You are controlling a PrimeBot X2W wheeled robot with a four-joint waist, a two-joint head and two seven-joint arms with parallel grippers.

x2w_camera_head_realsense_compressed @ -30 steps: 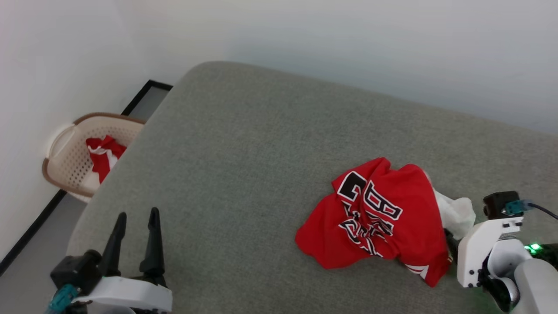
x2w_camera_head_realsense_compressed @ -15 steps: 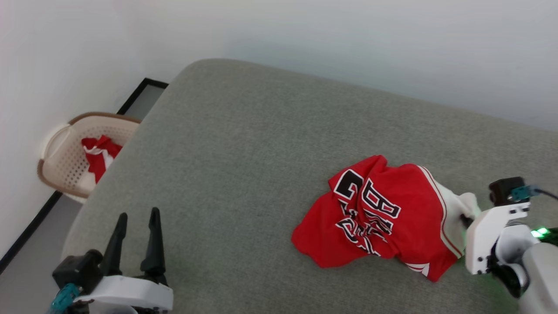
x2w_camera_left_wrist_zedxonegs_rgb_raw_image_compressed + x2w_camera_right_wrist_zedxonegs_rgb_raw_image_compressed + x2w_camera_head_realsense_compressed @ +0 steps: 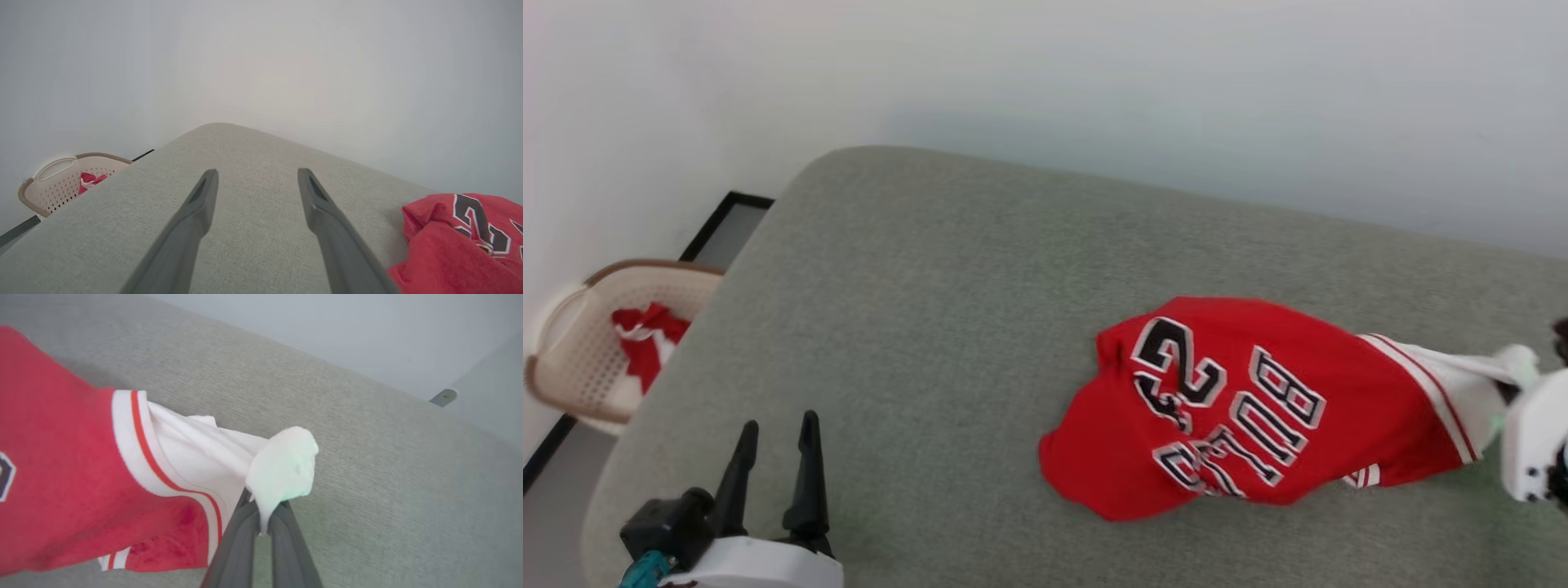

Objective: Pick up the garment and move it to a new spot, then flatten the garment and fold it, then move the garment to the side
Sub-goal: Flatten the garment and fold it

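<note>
Red jersey cloth covers the right half of the grey mattress [image 3: 915, 310]: the shirt [image 3: 1241, 408] lies with its black, white-edged lettering and number facing up, rumpled at the end away from the right arm and drawn out long toward it. That stretch comes from the grip. The right pincer [image 3: 261, 516] is clamped together on the bunched end of the white sleeve [image 3: 196, 457], so the sleeve runs taut from its red-and-white striped trim to the fingers, while the body of the shirt rests on the mattress. Taking it by a sleeve end looks like a way to drag or lift the shirt to a new spot while its own weight pulls some creases out; the risk is that such a small pinch of cloth slips free. The left pincer [image 3: 779, 425] hovers over bare mattress, well apart from the shirt, its fingers spread with nothing between them, probably kept free to catch a second corner once flattening starts. Beyond the mattress corner, on the floor by the wall, a pale basket [image 3: 580, 371] holds more red cloth [image 3: 645, 343].
</note>
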